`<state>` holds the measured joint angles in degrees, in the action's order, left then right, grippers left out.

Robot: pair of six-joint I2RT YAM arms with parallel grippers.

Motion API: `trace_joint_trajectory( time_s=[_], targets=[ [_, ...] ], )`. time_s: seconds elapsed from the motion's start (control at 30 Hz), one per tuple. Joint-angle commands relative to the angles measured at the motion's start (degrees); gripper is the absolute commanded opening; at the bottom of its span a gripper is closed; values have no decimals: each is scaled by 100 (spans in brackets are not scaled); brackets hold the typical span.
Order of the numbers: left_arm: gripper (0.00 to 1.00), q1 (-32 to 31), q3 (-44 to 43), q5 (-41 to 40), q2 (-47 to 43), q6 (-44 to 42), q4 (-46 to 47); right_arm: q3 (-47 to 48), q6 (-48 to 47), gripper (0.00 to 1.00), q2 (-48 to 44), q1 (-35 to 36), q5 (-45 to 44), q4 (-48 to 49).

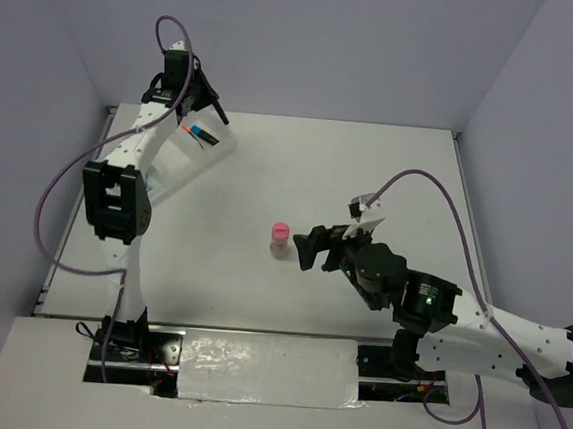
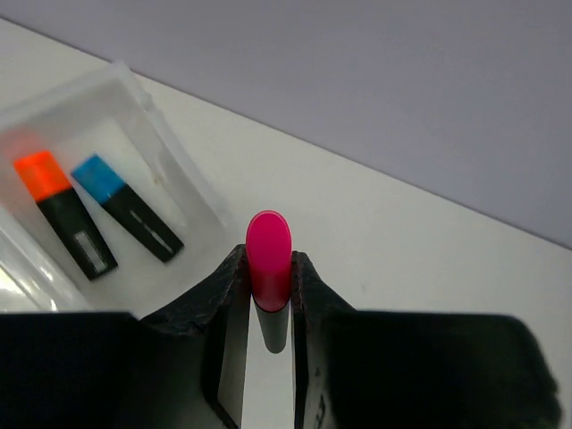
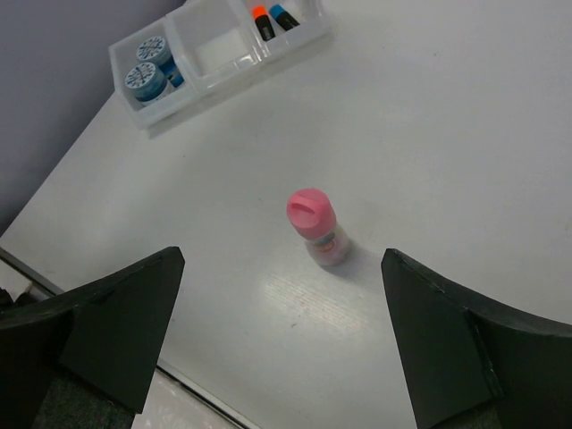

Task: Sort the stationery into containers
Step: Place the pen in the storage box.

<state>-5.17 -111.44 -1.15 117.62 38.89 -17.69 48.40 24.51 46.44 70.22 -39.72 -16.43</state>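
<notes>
**Left fingers clamped on the pink marker, right fingers spread before the bottle**

Closest to us in the left wrist view, the left gripper is closed tight on a short black marker with a pink cap, the cap standing up past the fingertips. Just left of those fingers sits the end compartment of the long white translucent plastic tray. In it the black marker with an orange cap and the black marker with a blue cap lie side by side.

From the right wrist we see the right gripper with its fingers wide apart, gripping nothing. The small pink-capped bottle stands upright on the white table just ahead of them, about midway between the two tips. Far beyond it, two round blue rolls lie in the tray's opposite end compartment.
</notes>
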Motion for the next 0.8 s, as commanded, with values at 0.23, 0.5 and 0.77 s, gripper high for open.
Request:
trace_joint_trajectory(
  time_s=[0.23, 0.5, 0.77],
  targets=[
    [17, 499, -1285, -210, 1457, -75, -69, -173, -271, 100, -750, -122, -211, -432],
    [59, 499, -888, -316, 1377, -110, 179, -94, -500, 100, -408, -183, -176, -283],
    [83, 693, -678, 35, 781, -49, 196, -338, -588, 100, 313, -947, 1236, 367]
  ],
)
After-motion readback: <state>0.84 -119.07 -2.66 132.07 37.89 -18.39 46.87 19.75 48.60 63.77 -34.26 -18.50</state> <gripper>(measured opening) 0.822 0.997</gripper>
